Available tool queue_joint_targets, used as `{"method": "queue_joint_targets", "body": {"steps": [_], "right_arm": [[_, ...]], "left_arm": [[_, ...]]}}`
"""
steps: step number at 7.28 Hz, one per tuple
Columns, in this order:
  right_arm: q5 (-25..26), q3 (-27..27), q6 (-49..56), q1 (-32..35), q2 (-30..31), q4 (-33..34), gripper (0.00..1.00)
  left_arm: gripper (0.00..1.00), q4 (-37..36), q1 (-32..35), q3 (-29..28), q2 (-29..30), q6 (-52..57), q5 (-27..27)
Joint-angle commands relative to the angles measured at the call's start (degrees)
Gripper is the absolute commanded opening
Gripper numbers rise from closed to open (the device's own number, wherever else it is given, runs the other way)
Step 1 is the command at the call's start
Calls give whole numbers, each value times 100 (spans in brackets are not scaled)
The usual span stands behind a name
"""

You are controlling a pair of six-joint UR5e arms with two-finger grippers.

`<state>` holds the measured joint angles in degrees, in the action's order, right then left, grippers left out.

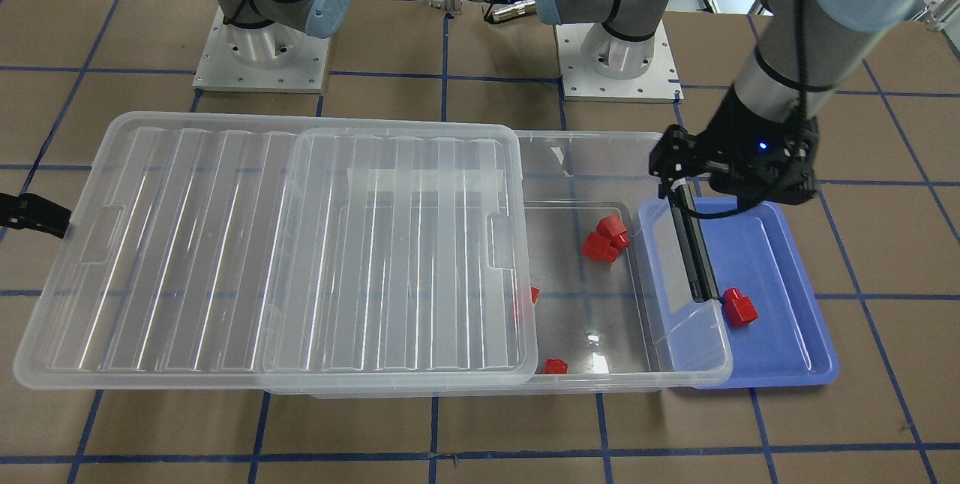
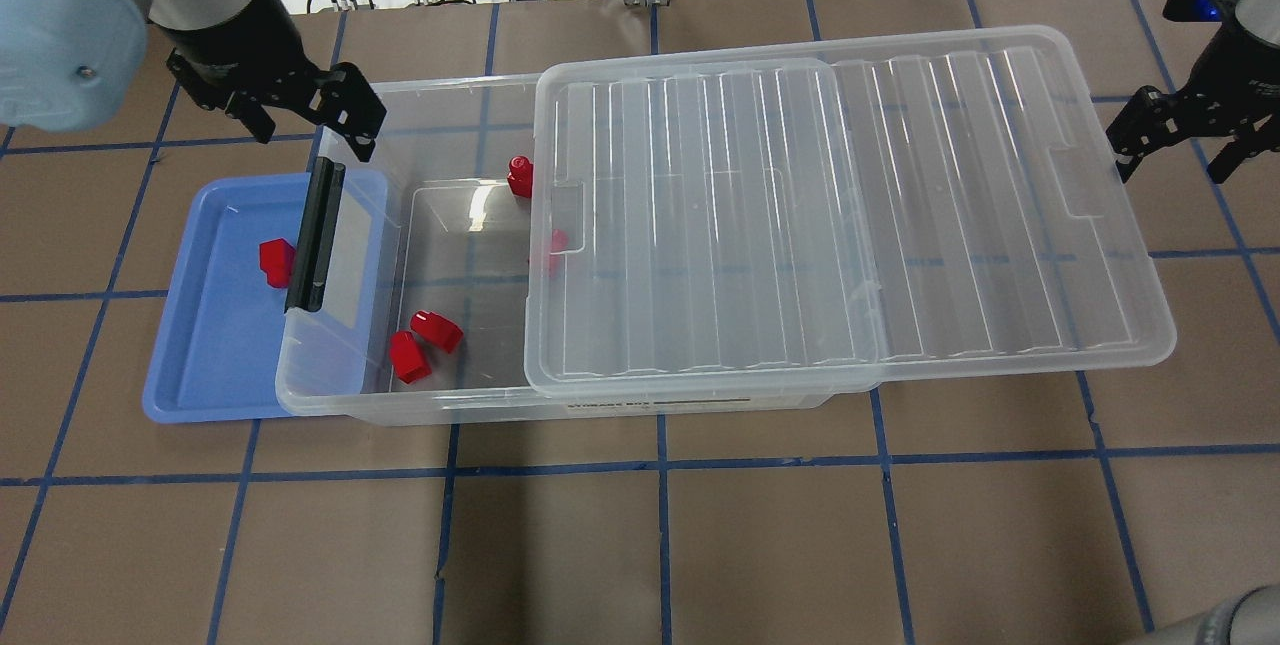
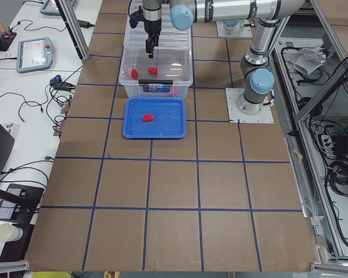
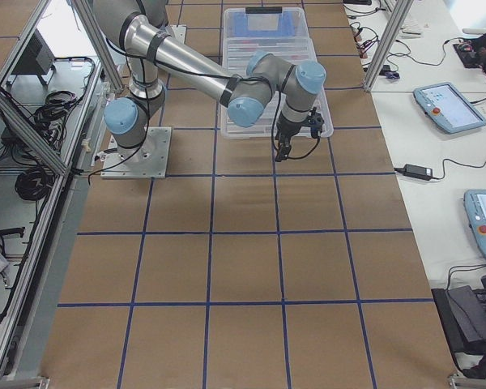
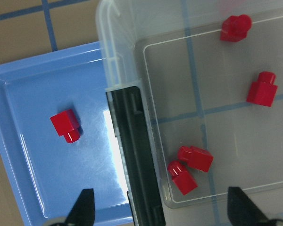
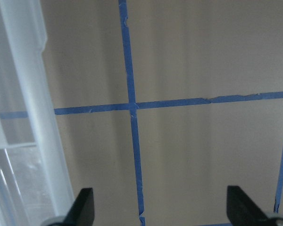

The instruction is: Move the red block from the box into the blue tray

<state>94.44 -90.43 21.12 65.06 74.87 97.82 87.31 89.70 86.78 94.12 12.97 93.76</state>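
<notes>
Fingers (image 5: pixel 85 209) of the left gripper (image 5: pixel 161 207) stand wide apart with nothing held between them. It hangs over the latch end of the box (image 2: pixel 340 403), above the black latch (image 5: pixel 134 155). How high above it I cannot judge from these views.

Just to one side of the latch lies the blue tray (image 5: pixel 42 183), set against that end of the box. One red block (image 5: pixel 66 125) rests on the tray's floor near its middle, stud pointing sideways, clear of the rim. On the other side of the latch, four more red blocks lie on the open part of the box floor. Two of them, a pair (image 5: pixel 189 165), touch each other near the latch end. One (image 5: pixel 262 88) lies alone farther in, and one (image 5: pixel 235 28) sits by the far wall.

The ribbed clear lid (image 2: pixel 800 205) lies slid along the box, covering most of it and jutting well past its other end.

Beyond that jutting end hangs the right gripper (image 2: pixel 1175 143), likewise spread wide and empty. Its wrist camera shows only the lid's edge and the brown table (image 6: pixel 203 61) with blue tape lines.
</notes>
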Motion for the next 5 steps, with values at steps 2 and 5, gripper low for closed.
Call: {"method": "queue_joint_targets", "body": {"steps": [2, 5], "right_arm": [[-5, -1, -606, 480, 19, 0, 100], [-14, -1, -1354, 1042, 19, -8, 100]], "left_arm": [[100, 454, 416, -172, -551, -576, -365], [100, 357, -38, 154, -579, -313, -367]]}}
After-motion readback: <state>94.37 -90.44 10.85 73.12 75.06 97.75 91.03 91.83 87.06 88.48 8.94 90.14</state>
